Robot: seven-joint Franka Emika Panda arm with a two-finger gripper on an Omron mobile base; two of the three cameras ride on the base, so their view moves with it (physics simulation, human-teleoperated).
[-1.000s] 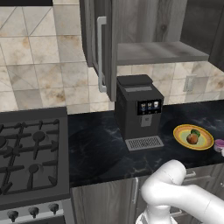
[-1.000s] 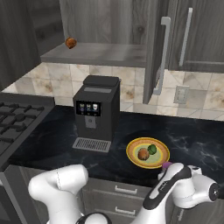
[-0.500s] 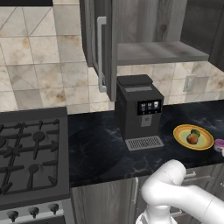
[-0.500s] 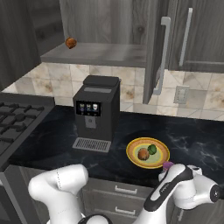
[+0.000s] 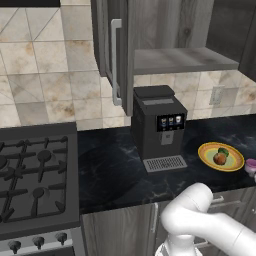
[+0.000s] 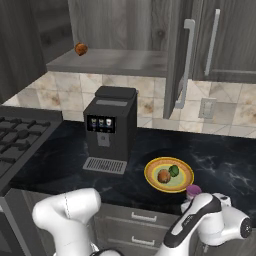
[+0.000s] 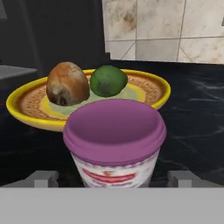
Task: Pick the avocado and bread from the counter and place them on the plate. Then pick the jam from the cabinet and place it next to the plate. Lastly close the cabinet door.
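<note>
1. Left base view: one plate (image 5: 206, 157) on the black counter (image 5: 115, 170) right of one coffee machine (image 5: 157, 127); one bread (image 5: 219, 158) and one avocado (image 5: 223, 151) on it; one jam (image 5: 250, 165) at the frame edge, just beside the plate. Two open cabinet doors (image 5: 116, 45); one stove (image 5: 35, 175).
2. Right base view: adds one brown lump (image 6: 81, 48) on the cabinet (image 6: 115, 62) shelf, and the white arm reaching low in front of the jam.
3. Hand view: gripper (image 7: 114, 178) fingers (image 7: 43, 179) spread wide either side of the jar, clear of its sides; nothing gripped.
</note>
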